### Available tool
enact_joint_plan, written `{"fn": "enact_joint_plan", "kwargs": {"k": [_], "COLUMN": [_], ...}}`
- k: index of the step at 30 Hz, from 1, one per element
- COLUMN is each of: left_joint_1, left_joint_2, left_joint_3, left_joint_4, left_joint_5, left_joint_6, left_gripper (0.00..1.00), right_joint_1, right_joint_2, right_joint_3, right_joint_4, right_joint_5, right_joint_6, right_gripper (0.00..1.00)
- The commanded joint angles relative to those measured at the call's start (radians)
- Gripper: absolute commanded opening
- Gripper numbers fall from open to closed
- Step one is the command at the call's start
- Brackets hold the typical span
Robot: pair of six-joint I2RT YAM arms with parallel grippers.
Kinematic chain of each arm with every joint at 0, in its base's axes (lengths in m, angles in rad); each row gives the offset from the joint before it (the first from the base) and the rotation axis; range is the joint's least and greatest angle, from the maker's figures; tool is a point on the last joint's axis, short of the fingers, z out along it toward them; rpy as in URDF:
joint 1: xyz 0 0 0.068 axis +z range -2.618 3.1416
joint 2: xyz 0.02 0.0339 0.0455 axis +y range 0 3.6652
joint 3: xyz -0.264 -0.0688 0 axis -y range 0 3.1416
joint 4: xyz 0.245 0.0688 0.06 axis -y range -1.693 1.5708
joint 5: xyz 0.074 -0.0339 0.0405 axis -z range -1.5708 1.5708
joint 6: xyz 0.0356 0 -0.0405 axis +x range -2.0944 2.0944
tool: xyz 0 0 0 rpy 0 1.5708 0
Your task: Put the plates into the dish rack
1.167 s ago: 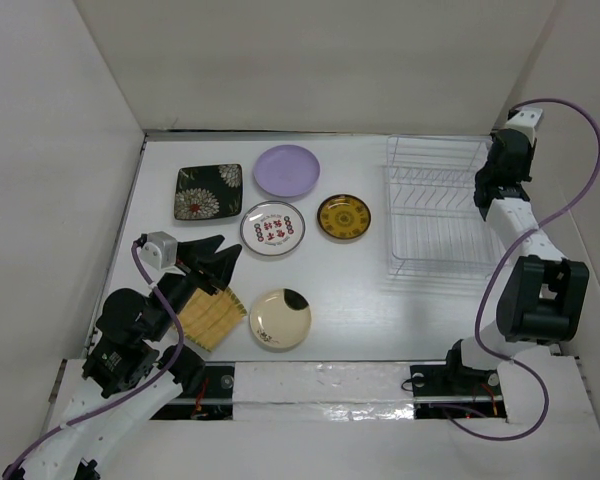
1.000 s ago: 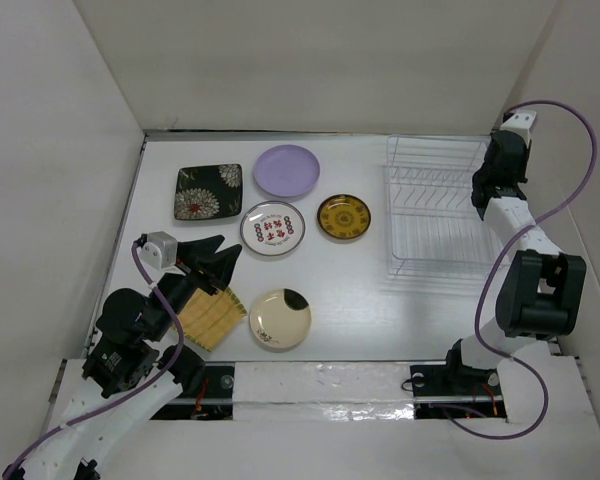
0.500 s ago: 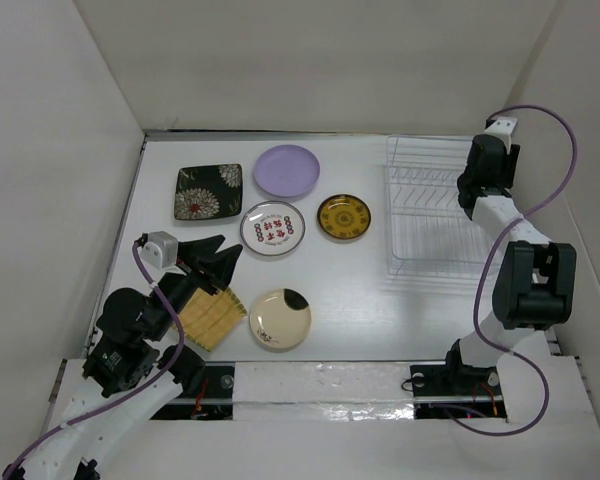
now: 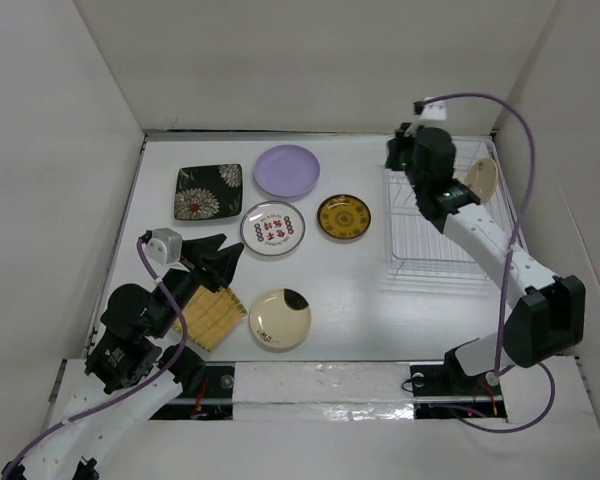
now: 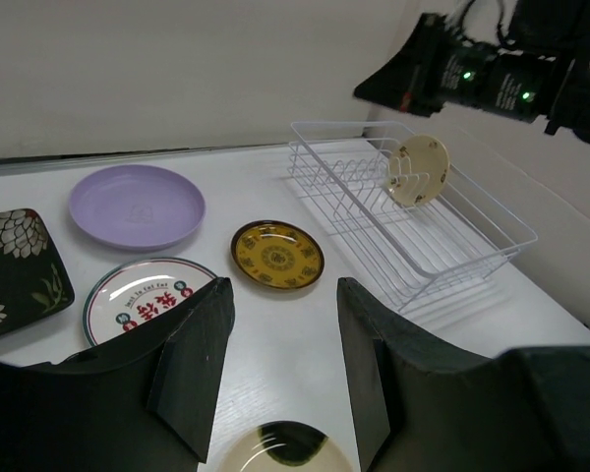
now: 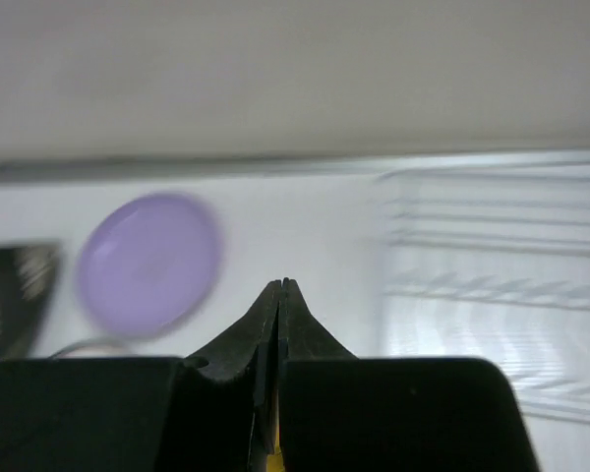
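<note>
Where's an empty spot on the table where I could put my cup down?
The biggest bare patch lies between the cream plate and the dish rack, toward the near edge. A narrower gap runs between the brown-gold plate and the rack. The back left is crowded: lilac plate, black floral plate and red-marked white plate sit close together.

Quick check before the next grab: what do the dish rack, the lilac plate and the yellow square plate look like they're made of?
Dish rack: thin white rods with open gaps, likely coated metal wire.
Lilac plate: smooth with a soft sheen, ceramic or melamine; cannot tell which.
Yellow square plate: ribbed, matte, woven-looking surface, possibly bamboo or textured ceramic.
</note>
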State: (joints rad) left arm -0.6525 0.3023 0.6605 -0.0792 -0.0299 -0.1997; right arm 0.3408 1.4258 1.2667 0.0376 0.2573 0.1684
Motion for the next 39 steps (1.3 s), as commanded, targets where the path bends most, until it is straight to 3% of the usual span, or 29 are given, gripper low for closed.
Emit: {"fn": "enact_joint_plan", "kwargs": {"k": [1, 3, 7, 10, 14, 24, 27, 29, 31, 34, 39], "left_joint_1": [0.001, 0.001, 0.001, 0.001, 0.001, 0.001, 0.001, 0.001, 0.001, 0.001, 0.001], "left_joint_2": [0.015, 0.023, 0.037, 0.041, 0.044, 0.046, 0.046, 0.046, 0.043, 0.040, 0.037], "left_joint_3": [0.018, 0.017, 0.018, 0.017, 0.017, 0.014, 0.014, 0.014, 0.016, 0.016, 0.016], "left_joint_4": [0.039, 0.038, 0.032, 0.030, 0.030, 0.035, 0.038, 0.036, 0.036, 0.038, 0.036], "left_joint_5": [-0.022, -0.030, -0.038, -0.042, -0.044, -0.033, -0.031, -0.031, -0.031, -0.033, -0.034], "left_joint_6": [-0.006, -0.004, -0.004, -0.004, -0.004, -0.004, -0.003, -0.003, -0.003, -0.003, -0.003], "left_gripper": [0.44, 0.44, 0.44, 0.44, 0.44, 0.44, 0.44, 0.44, 0.44, 0.44, 0.44], "right_joint_1": [0.169, 0.233, 0.346, 0.388, 0.415, 0.415, 0.405, 0.405, 0.405, 0.440, 0.463], "right_joint_2": [0.109, 0.198, 0.294, 0.361, 0.421, 0.605, 0.627, 0.622, 0.584, 0.515, 0.256], "right_joint_3": [-0.003, 0.008, -0.023, -0.046, -0.070, -0.086, -0.089, -0.107, -0.130, -0.174, -0.243], "right_joint_4": [-0.088, -0.111, -0.067, -0.002, 0.050, 0.171, 0.211, 0.237, 0.248, 0.243, 0.269], "right_joint_5": [-0.173, -0.115, 0.005, 0.013, 0.028, -0.066, -0.093, -0.095, -0.075, -0.017, 0.049], "right_joint_6": [0.193, 0.317, 0.520, 0.627, 0.721, 0.882, 0.907, 0.927, 0.936, 0.918, 0.823], "right_gripper": [0.04, 0.14, 0.46, 0.52, 0.53, 0.48, 0.36, 0.16, 0.00, 0.00, 0.00]}}
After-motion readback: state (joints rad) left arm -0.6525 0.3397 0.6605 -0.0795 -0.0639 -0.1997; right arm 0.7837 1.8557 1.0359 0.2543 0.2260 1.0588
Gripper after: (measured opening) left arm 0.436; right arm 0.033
